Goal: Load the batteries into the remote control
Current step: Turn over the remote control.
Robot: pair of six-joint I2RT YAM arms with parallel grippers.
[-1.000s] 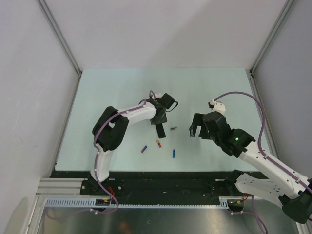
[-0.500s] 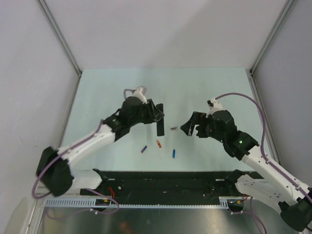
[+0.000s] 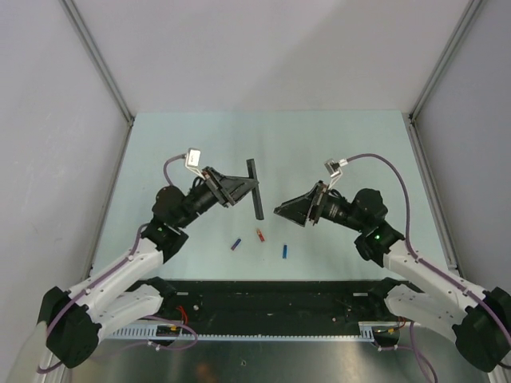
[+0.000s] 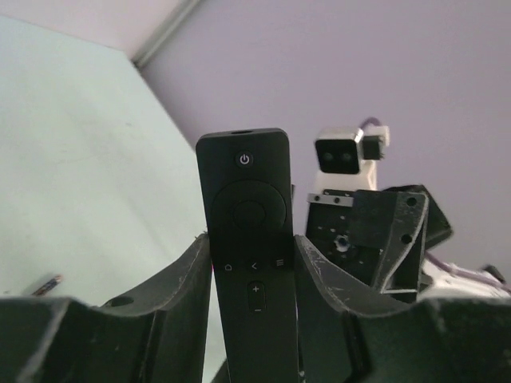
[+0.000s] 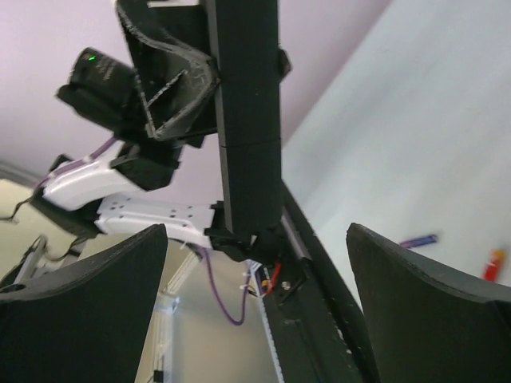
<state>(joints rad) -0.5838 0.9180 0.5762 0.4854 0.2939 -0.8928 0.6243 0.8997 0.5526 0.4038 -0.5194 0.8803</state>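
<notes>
My left gripper point(image 3: 242, 188) is shut on the remote control point(image 3: 255, 190), a slim black bar held above the table, roughly upright in the top view. In the left wrist view the remote point(image 4: 246, 207) shows its button face between the left gripper's point(image 4: 251, 251) jaws. My right gripper point(image 3: 289, 210) is open and empty just right of the remote, facing it. In the right wrist view the remote's plain back point(image 5: 247, 120) hangs between and beyond the wide-open right gripper point(image 5: 255, 271). The purple-blue battery point(image 3: 236, 243), red-orange battery point(image 3: 259, 234) and bright blue battery point(image 3: 284, 250) lie on the table below. A dark battery point(image 4: 48, 285) lies on the table in the left wrist view.
The pale green table point(image 3: 176, 152) is bounded by grey walls at the back and sides. A black rail point(image 3: 271, 291) runs along its near edge by the arm bases. Purple cables loop from both wrists.
My left gripper has raised the remote off the table and turned it toward the right arm. My right gripper has swung left and tilted to face the remote.
</notes>
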